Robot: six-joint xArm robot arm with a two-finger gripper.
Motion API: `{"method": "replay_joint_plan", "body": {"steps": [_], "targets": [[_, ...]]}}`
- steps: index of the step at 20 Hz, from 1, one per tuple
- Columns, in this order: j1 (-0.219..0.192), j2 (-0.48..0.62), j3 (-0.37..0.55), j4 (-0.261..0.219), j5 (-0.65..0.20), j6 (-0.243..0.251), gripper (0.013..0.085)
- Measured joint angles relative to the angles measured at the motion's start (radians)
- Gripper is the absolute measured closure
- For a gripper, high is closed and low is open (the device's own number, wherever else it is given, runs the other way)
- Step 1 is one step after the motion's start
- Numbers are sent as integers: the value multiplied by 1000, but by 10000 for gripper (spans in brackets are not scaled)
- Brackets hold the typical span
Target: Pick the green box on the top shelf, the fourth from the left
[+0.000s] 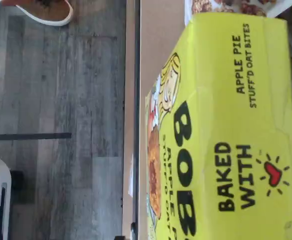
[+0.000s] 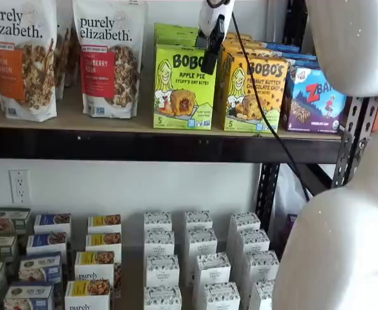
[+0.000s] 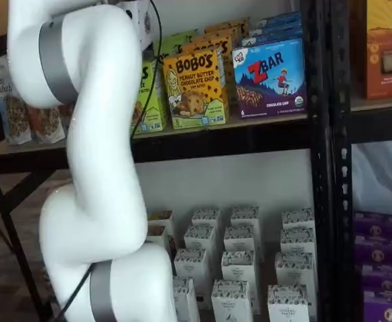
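The green box (image 2: 184,87) stands upright on the top shelf (image 2: 72,121) with more green cartons behind it. In a shelf view my gripper (image 2: 205,57) hangs in front of the box's upper right corner, a black finger (image 2: 210,55) below its white body. Its jaws stand wide and hold nothing. The wrist view looks down on the green box (image 1: 225,130), close, with the shelf's front edge (image 1: 136,100) beside it. In a shelf view the arm hides most of the green box (image 3: 150,100).
A yellow-orange Bobo's box (image 2: 253,93) stands a narrow gap from the green box's right side, then a blue Zbar box (image 2: 315,100). Granola bags (image 2: 108,58) stand to its left. Small white boxes (image 2: 198,258) fill the lower level. My white arm (image 2: 344,245) blocks the right foreground.
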Motion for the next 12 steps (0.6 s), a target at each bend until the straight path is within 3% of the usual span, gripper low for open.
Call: {"method": "replay_joint_plan", "body": {"steps": [12], "targets": [[12,-8,38,-17,-19,5,130]]}}
